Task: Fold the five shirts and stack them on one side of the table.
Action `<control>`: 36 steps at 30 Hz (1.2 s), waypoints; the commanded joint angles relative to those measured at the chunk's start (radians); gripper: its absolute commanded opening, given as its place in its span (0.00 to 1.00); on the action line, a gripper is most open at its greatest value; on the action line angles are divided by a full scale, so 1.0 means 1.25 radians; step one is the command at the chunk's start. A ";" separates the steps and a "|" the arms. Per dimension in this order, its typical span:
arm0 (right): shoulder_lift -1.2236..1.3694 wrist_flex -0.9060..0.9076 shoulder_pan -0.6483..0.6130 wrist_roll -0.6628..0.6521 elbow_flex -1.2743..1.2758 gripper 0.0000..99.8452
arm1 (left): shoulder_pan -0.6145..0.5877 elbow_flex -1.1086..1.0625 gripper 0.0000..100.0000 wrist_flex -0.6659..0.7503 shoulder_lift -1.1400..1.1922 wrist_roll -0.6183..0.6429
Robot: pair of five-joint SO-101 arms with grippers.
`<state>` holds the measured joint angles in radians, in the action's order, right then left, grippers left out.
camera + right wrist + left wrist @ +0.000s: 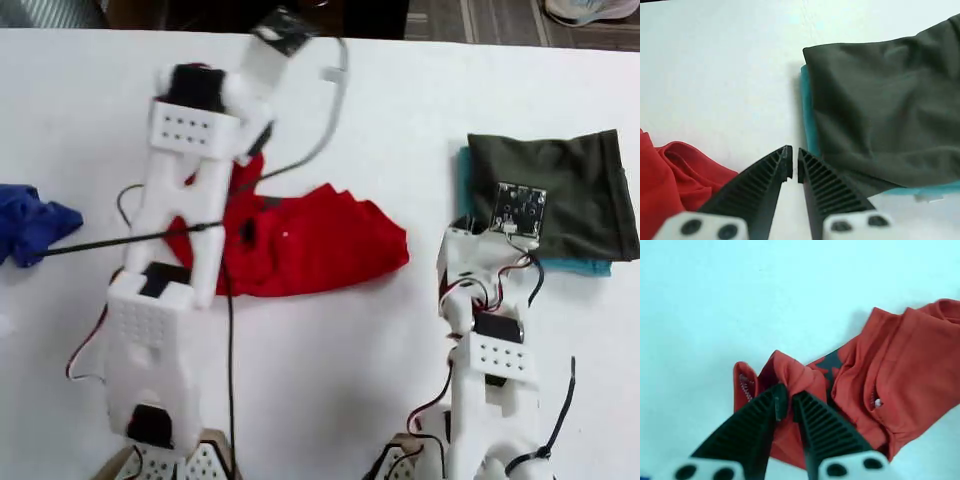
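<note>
Red shirt (310, 245) lies crumpled mid-way across the table (420, 90), one fold pinched in my left gripper (785, 399). My right gripper (791, 160), jaws nearly together and empty, hangs beside the folded olive shirt (880, 100) stacked on a teal shirt (809, 115).

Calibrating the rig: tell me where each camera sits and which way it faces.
High view: above the table, looking down on both arms and the red shirt.
Left wrist view: behind the left hand, which pinches that shirt.
Right wrist view: behind the right hand, facing the dark shirt.
All three share the red shirt.
</note>
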<state>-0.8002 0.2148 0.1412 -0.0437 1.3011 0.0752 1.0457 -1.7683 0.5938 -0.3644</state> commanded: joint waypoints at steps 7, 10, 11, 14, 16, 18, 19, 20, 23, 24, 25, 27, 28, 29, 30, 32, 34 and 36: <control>0.009 -0.006 -0.088 -0.016 -0.005 0.02 | -0.163 -0.048 0.02 -0.014 -0.053 -0.005; 0.009 0.024 -0.143 -0.069 -0.006 0.02 | -0.223 -0.172 0.02 0.026 -0.052 -0.005; 0.009 0.033 -0.153 -0.075 -0.006 0.02 | -0.243 -0.222 0.02 0.056 -0.053 -0.005; 0.009 0.042 -0.170 -0.077 -0.005 0.02 | -0.276 -0.348 0.02 0.172 -0.052 -0.037; 0.009 0.042 -0.186 -0.077 -0.002 0.02 | -0.277 -0.427 0.03 0.258 -0.053 -0.068; 0.009 0.044 -0.204 -0.077 0.000 0.02 | -0.277 -0.479 0.04 0.329 -0.053 -0.071; 0.009 0.044 -0.213 -0.077 0.005 0.02 | -0.279 -0.497 0.06 0.357 -0.053 -0.071; 0.009 0.040 -0.222 -0.079 0.011 0.02 | -0.282 -0.508 0.09 0.378 -0.053 -0.071; 0.009 0.041 -0.240 -0.079 0.016 0.02 | -0.313 -0.510 0.23 0.392 -0.059 -0.072; 0.009 0.041 -0.240 -0.079 0.016 0.02 | -0.325 -0.510 0.25 0.392 -0.060 -0.072; 0.009 0.041 -0.240 -0.079 0.016 0.02 | -0.336 -0.510 0.24 0.390 -0.060 -0.072; 0.009 0.039 -0.240 -0.079 0.016 0.02 | -0.349 -0.517 0.23 0.394 -0.052 -0.099; 0.009 0.039 -0.240 -0.079 0.016 0.02 | -0.352 -0.520 0.23 0.396 -0.048 -0.109; 0.009 0.040 -0.241 -0.079 0.016 0.02 | -0.352 -0.527 0.23 0.409 -0.041 -0.113; 0.009 0.040 -0.241 -0.079 0.016 0.02 | -0.350 -0.527 0.23 0.422 -0.029 -0.114; 0.009 0.040 -0.241 -0.079 0.016 0.02 | -0.349 -0.514 0.23 0.452 -0.006 -0.115; 0.009 0.040 -0.241 -0.079 0.016 0.02 | -0.346 -0.489 0.23 0.463 0.011 -0.115; 0.009 0.041 -0.241 -0.079 0.016 0.02 | -0.338 -0.440 0.23 0.435 0.015 -0.115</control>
<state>-0.7940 0.2639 -0.1550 -0.1327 1.3288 -0.3560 0.4012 -1.2114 0.6276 -0.5040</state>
